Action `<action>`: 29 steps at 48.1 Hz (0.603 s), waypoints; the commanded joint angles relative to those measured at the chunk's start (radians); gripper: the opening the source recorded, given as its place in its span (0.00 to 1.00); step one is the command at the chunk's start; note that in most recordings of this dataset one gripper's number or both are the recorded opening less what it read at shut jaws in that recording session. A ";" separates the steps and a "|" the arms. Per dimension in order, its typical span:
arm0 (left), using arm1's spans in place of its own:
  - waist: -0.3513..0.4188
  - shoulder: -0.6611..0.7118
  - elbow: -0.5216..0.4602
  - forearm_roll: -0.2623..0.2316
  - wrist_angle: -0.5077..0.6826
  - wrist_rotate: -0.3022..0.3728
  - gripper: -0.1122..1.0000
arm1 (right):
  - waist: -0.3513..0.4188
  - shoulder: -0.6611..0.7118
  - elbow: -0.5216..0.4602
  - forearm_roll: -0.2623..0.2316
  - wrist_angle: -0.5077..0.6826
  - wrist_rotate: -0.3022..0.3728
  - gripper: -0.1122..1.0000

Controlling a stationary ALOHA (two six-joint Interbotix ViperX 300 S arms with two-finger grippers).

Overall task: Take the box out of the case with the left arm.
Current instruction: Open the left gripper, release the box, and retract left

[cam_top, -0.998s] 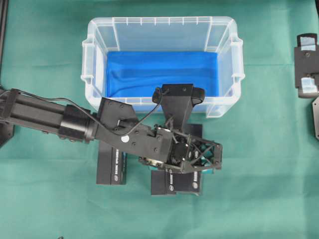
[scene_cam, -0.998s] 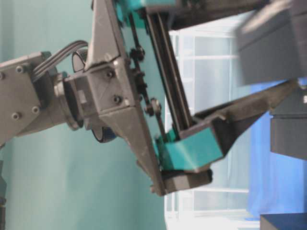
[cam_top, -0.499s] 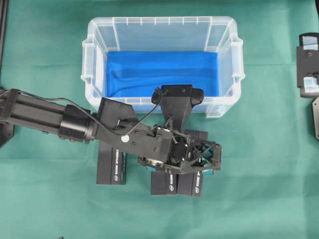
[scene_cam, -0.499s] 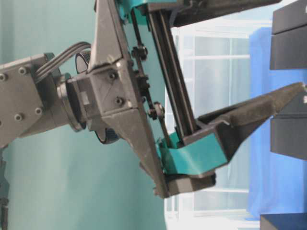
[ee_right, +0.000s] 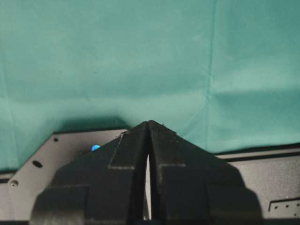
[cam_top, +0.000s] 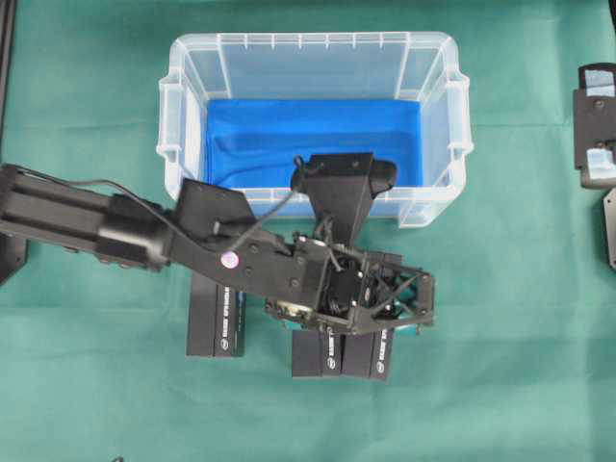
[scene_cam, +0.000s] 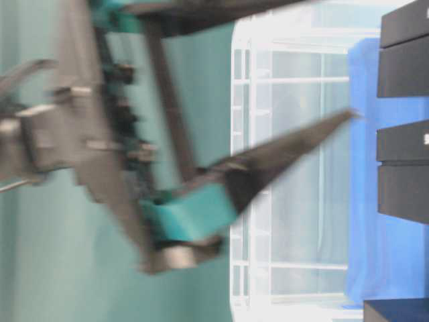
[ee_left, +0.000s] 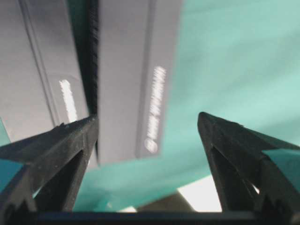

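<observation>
Left gripper, jaws spread and empty, hovers over boxes lying near the case; best lifted straight clear.

I can see white print running along the sides of my dark boxes on the cloth, with a small round logo at one end of each line, but the letters are too small to read from overhead. My left wrist view shows the same print on two boxes, blurred past reading. Nothing else carries writing I can make out.
</observation>
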 commanded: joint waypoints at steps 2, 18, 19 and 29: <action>0.006 -0.044 -0.086 -0.002 0.038 0.005 0.91 | 0.000 0.000 -0.011 -0.002 -0.005 -0.002 0.10; 0.009 -0.040 -0.235 -0.002 0.212 0.051 0.90 | 0.000 -0.005 -0.011 -0.002 -0.005 -0.002 0.10; 0.011 -0.040 -0.236 -0.002 0.215 0.052 0.90 | 0.000 -0.005 -0.011 -0.003 -0.005 -0.002 0.10; 0.009 -0.048 -0.225 -0.002 0.219 0.054 0.90 | 0.000 -0.009 -0.011 -0.003 -0.005 0.000 0.10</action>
